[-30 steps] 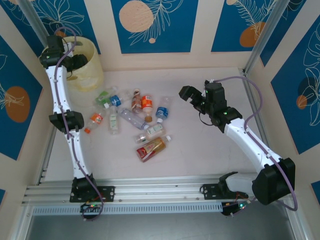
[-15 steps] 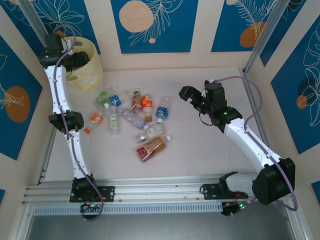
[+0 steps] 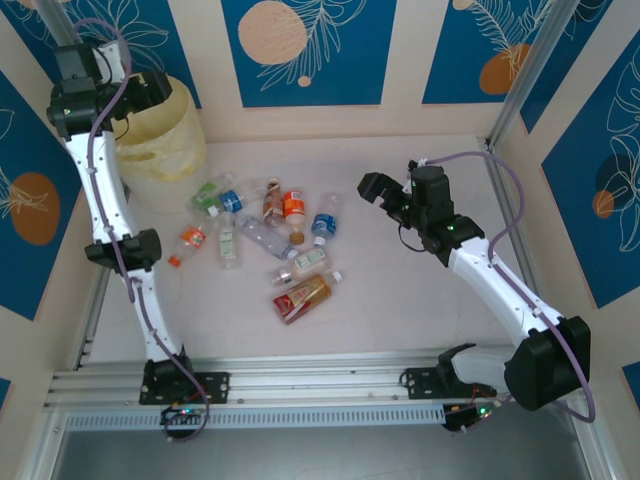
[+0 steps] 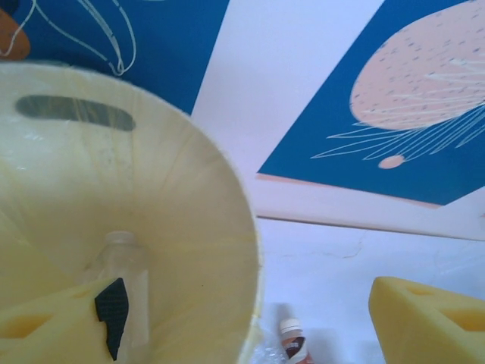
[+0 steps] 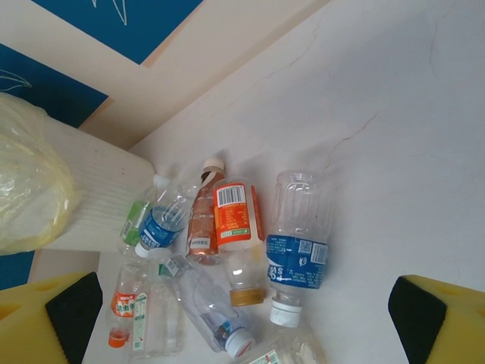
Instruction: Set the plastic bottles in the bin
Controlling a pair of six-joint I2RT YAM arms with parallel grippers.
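The pale yellow bin (image 3: 165,140) stands in the far left corner. My left gripper (image 3: 150,90) hangs above its rim. In the left wrist view the left gripper (image 4: 242,337) is open, its foam pads (image 4: 428,322) wide apart with nothing between them, and a clear bottle (image 4: 125,277) lies inside the bin (image 4: 189,227). Several plastic bottles (image 3: 270,235) lie scattered mid-table, among them an orange-labelled one (image 5: 236,220) and a blue-labelled one (image 5: 298,254). My right gripper (image 3: 385,195) hovers open to their right, apart from them, and its wrist view looks down on them.
Patterned blue and cream walls enclose the table on three sides. A brown-labelled bottle (image 4: 292,341) lies on the table just outside the bin's wall. A crushed red-brown bottle (image 3: 301,297) is nearest the front rail (image 3: 320,380). Bare table stretches right of the bottles.
My left arm has risen and swung back to the left above the bin, and its jaws have spread wider. The right arm and the bottles on the table have not moved.
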